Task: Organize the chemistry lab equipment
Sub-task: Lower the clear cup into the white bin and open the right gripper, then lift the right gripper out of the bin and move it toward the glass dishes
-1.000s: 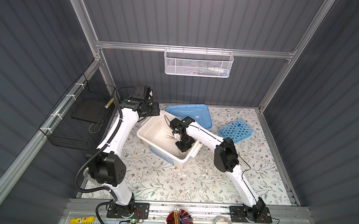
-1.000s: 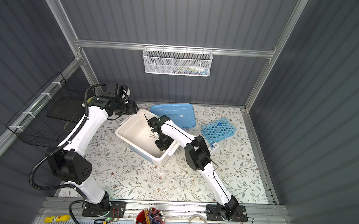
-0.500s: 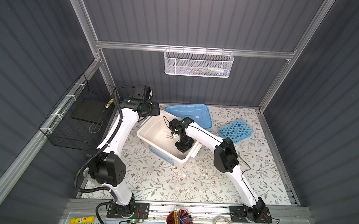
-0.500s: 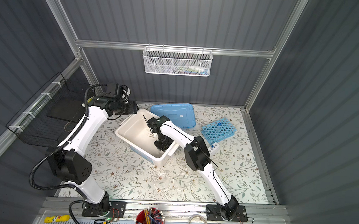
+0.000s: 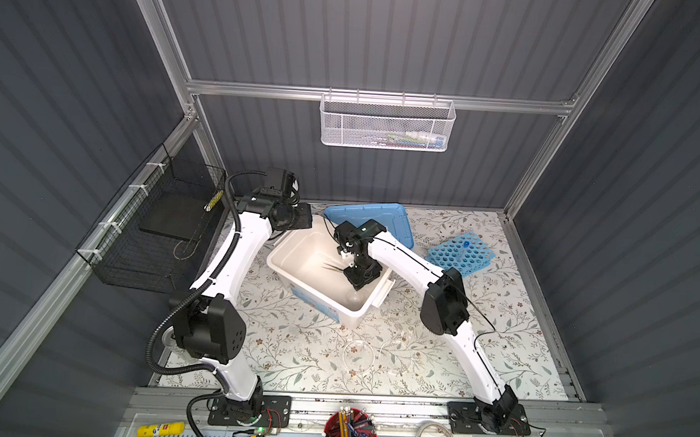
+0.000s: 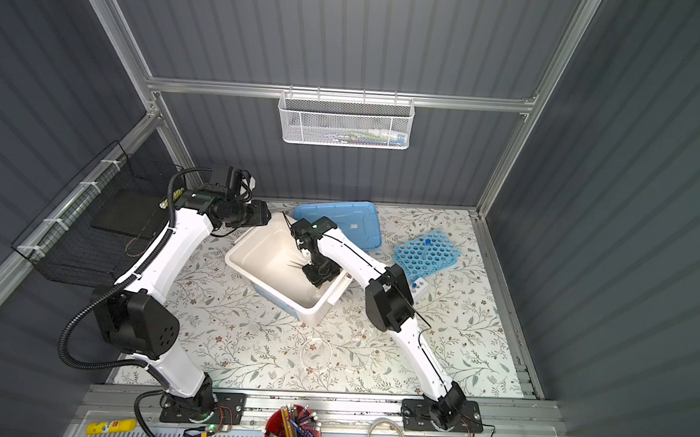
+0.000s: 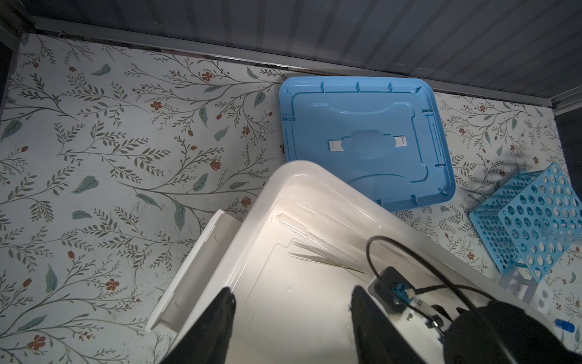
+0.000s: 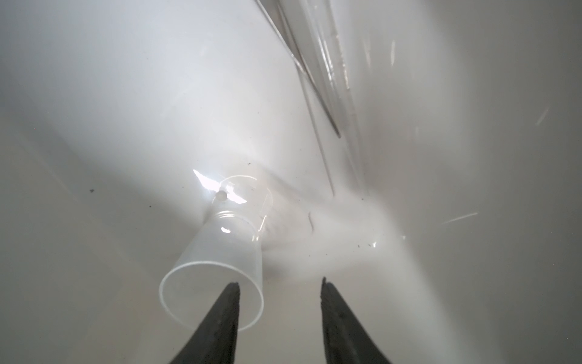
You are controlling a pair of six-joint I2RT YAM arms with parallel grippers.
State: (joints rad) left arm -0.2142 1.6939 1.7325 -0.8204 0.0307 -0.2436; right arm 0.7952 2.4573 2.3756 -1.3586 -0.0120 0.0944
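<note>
Right gripper is down inside the white bin, jaws apart, nothing between them. The small clear vessel lies on its side on the bin floor, just ahead of the gripper but off-centre. In the right wrist view one fingertip overlaps its wide round end, and the other stands clear. I cannot tell whether that finger touches it.

The vessel's long axis runs away from the gripper, wide end nearest, tapering to a narrow neck.

Judgement: a grasp would need a sideways shift to centre the jaws over the body.

The right arm is far nearer. Left gripper hovers by the bin's rim, jaws apart, empty.

The vessel is transparent and faintly frosted, with glare at the neck, so it is hard to pick out against the white floor. Tweezers lie flat in the bin beyond it. Round glass dishes lie out on the tabletop.
</note>
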